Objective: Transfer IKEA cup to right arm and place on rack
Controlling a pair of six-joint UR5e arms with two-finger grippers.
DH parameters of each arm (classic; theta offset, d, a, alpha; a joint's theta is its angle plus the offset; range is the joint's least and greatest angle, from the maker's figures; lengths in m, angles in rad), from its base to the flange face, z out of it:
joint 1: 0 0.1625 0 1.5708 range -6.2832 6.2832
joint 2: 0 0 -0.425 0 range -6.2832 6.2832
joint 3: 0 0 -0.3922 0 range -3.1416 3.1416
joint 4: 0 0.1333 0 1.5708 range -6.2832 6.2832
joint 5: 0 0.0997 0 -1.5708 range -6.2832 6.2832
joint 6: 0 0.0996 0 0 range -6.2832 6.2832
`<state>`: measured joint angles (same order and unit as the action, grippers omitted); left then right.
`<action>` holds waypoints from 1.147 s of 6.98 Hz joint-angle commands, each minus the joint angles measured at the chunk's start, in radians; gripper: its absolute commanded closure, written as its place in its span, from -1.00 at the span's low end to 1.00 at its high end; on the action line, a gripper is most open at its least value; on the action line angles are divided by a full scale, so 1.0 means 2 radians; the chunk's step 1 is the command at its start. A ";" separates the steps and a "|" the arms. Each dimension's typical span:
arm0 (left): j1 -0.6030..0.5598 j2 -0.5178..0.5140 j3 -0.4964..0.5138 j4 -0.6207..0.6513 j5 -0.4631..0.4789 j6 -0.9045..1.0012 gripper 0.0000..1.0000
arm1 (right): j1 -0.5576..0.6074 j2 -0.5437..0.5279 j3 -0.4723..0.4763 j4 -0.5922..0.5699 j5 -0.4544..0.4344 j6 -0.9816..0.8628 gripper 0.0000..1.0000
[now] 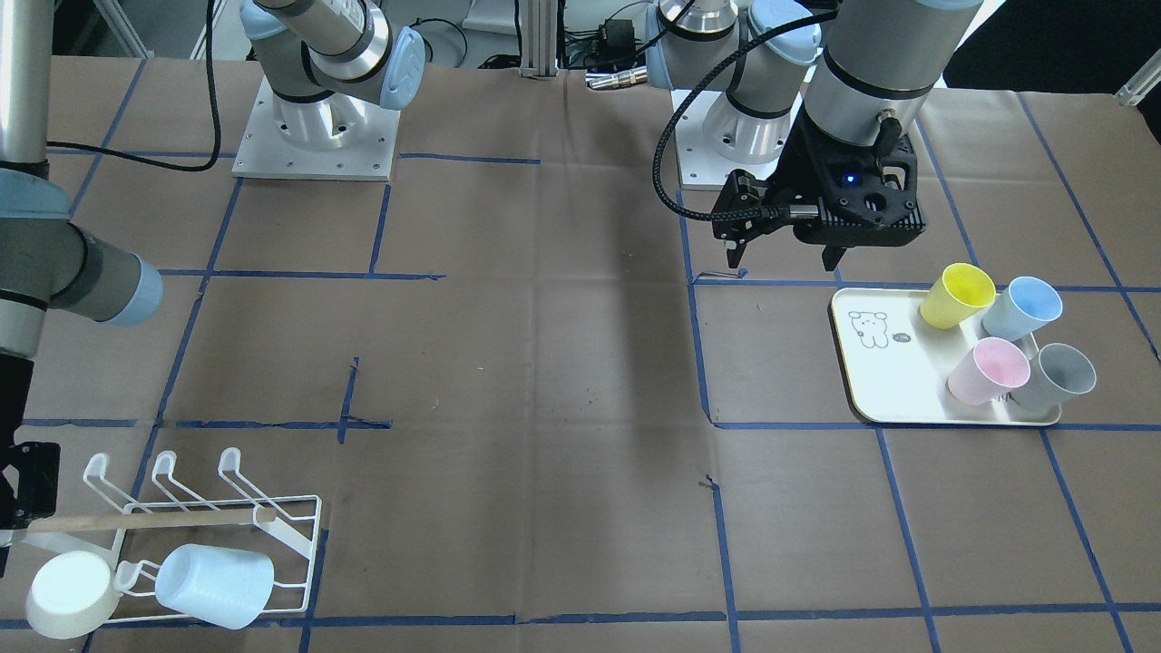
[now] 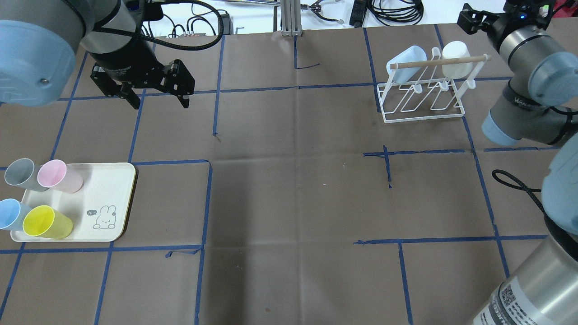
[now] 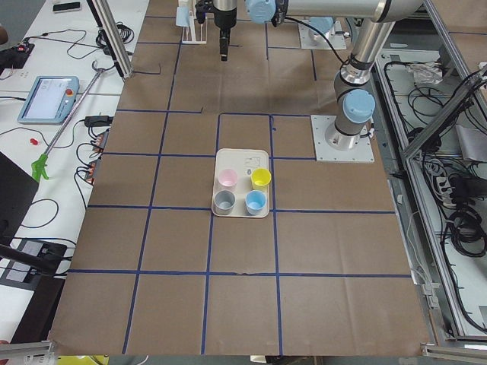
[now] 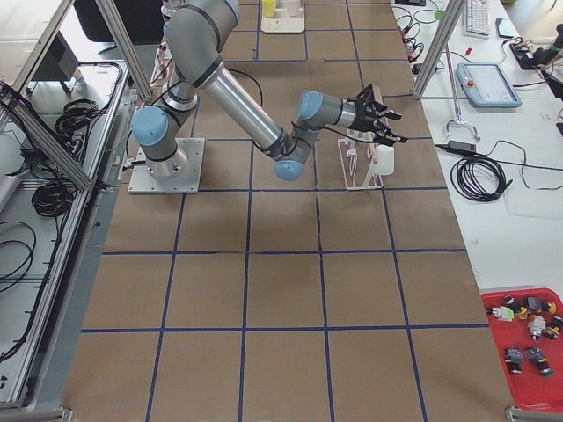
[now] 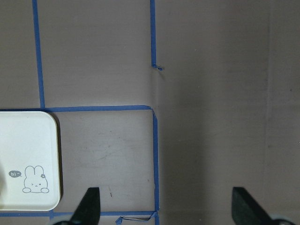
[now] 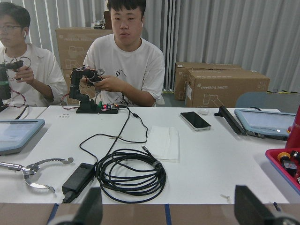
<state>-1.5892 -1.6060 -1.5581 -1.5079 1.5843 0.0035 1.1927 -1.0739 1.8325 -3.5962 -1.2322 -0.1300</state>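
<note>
Plastic, by the look of it: 4 cups stand mouth-up on the tray [image 2: 113, 189] at the robot's left, the yellow cup [image 2: 45, 222] and blue cup [image 2: 11, 214] in the near row, the pink cup [image 2: 58, 177] and grey cup [image 2: 21, 174] behind, each pair touching or nearly so. No gripper holds a cup. The left gripper [image 2: 159, 101] hovers over bare table beyond the tray, well apart from the cups, its jaws spread wide with nothing between them. The right gripper [image 6: 168, 208] sits near the rack [image 2: 424, 118], its fingers likewise parted and empty. 2 cups hang on the rack by the dowel [image 2: 433, 62], a pale blue cup [image 2: 404, 61] and a white cup [image 2: 456, 54], and 4 prongs show bare. Which of the 4 goes next I cannot tell. Any of them should be light, stiff and hard to break, but smooth and tapered, so a squeeze across the body may let it slide upward out of the pads. With the cups packed this close, the safer hold is probably a pinch on the wall at the rim, 1 finger inside and 1 outside, on the side away from its neighbour. That leaves the base and lower body free for the right gripper at the hand-over, and the mouth free to go over a prong
</note>
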 commanded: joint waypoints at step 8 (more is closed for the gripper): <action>0.000 0.001 0.000 0.001 0.001 0.001 -1.00 | 0.006 -0.208 -0.052 0.626 -0.007 -0.042 -1.00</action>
<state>-1.5892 -1.6055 -1.5581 -1.5064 1.5864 0.0046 1.1981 -1.4512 1.7787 -2.5686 -1.2454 -0.2040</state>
